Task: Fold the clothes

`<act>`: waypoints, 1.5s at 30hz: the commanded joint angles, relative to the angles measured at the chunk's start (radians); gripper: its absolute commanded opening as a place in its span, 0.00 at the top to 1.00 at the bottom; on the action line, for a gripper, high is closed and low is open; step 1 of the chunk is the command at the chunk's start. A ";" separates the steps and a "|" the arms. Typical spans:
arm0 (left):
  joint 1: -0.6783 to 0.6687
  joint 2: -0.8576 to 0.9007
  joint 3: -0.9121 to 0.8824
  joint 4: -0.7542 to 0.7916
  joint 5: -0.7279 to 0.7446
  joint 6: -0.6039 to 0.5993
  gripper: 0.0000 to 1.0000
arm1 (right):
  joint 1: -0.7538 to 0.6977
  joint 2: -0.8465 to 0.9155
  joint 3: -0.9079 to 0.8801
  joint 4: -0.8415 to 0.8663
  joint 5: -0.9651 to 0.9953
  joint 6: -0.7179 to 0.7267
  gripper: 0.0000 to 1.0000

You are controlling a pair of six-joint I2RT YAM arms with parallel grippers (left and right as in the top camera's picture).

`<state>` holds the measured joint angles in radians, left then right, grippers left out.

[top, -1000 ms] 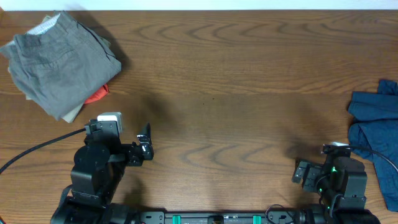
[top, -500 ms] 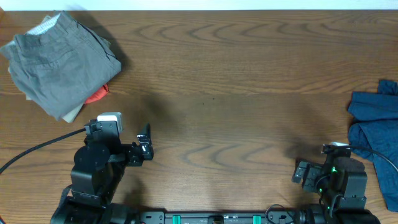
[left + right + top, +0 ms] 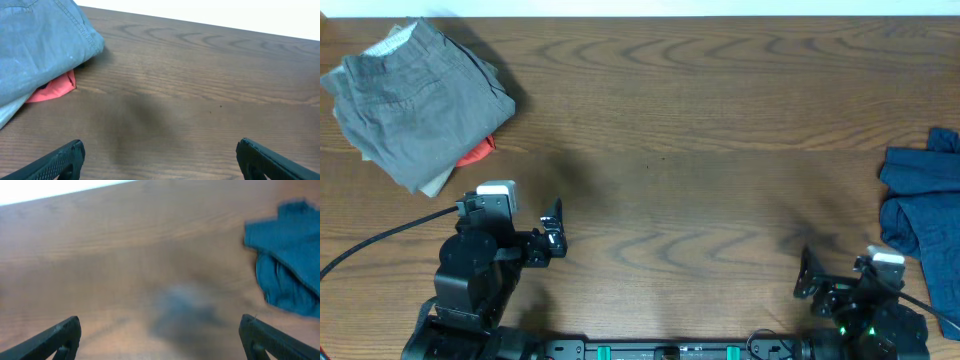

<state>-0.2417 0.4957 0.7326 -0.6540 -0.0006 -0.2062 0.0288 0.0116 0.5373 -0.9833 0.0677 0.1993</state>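
The mid-grey shorts lie folded on top of a small pile at the table's far left. They also show in the left wrist view at the upper left. My left gripper is open and empty over bare wood, well in front and to the right of the shorts; its two fingertips show far apart in the left wrist view. My right gripper is open and empty near the front right. Its wrist view is blurred.
An orange-red cloth and a beige garment stick out from under the grey shorts. Dark blue garments lie crumpled at the right edge, and show in the right wrist view. A black cable runs off to the left.
My right arm has risen a little and turned a little, its gripper still open. The left arm and the clothes have not moved.
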 commanded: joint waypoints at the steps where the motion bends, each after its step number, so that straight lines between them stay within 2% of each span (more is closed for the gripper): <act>1: -0.003 -0.001 -0.005 0.000 -0.011 -0.002 0.02 | 0.012 -0.006 -0.046 0.094 -0.002 -0.024 0.01; 6: -0.003 -0.001 -0.005 0.000 -0.011 -0.002 0.02 | 0.012 -0.006 -0.188 0.397 -0.004 -0.117 0.01; 15: -0.003 -0.001 -0.005 0.000 -0.011 -0.002 0.02 | 0.012 -0.007 -0.536 0.922 -0.047 -0.136 0.01; 18: -0.003 -0.001 -0.005 0.000 -0.011 -0.002 0.02 | 0.015 -0.007 -0.532 0.907 -0.081 -0.173 0.01; 45: -0.003 -0.001 -0.005 0.000 -0.011 -0.002 0.02 | 0.024 -0.007 -0.532 0.909 -0.083 -0.171 0.01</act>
<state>-0.2432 0.4957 0.7292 -0.6544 -0.0010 -0.2062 0.0437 0.0128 0.0116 -0.0769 -0.0078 0.0402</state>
